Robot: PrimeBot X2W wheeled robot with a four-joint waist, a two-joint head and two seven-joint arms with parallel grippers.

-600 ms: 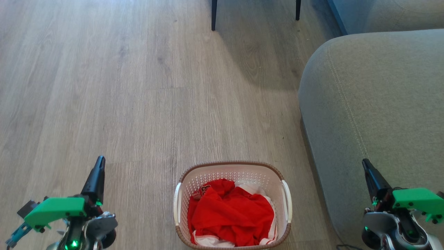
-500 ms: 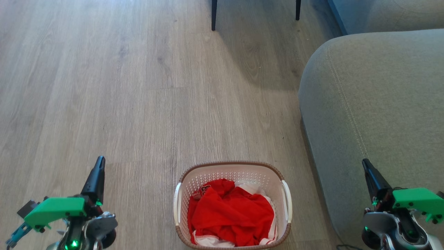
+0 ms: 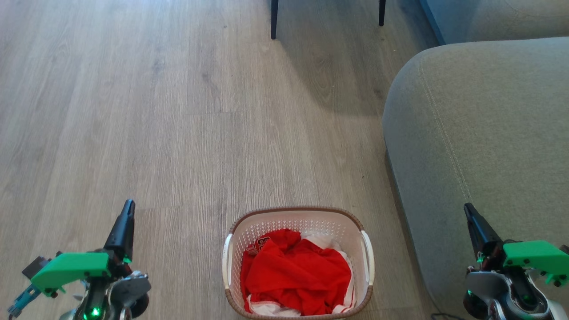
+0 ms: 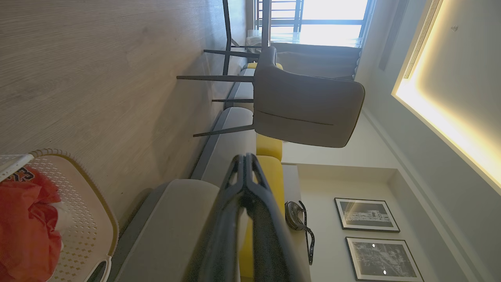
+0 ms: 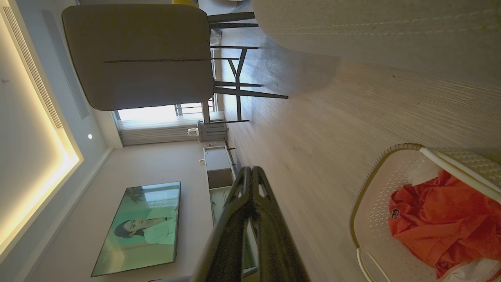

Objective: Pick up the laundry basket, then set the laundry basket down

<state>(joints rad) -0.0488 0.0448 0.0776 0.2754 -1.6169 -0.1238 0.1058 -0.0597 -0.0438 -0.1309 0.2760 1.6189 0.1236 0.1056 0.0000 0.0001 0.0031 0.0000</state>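
The laundry basket (image 3: 293,214), white perforated plastic with a brown woven-look rim and white side handles, stands on the wooden floor at the bottom centre of the head view. Red and white clothes (image 3: 295,273) fill it. My left gripper (image 3: 128,205) hovers well to the basket's left, fingers pressed together and holding nothing. My right gripper (image 3: 467,209) is to the basket's right, over the sofa arm, also shut and empty. The basket (image 4: 82,219) shows at the lower left of the left wrist view, beside that gripper (image 4: 245,157). In the right wrist view the basket (image 5: 372,219) lies lower right of the gripper (image 5: 250,169).
A grey sofa (image 3: 480,142) rises close to the basket's right side. Dark chair legs (image 3: 274,20) stand at the far end of the floor; the grey chair (image 4: 305,109) shows in the left wrist view. A wall screen (image 5: 141,227) and low cabinet appear in the right wrist view.
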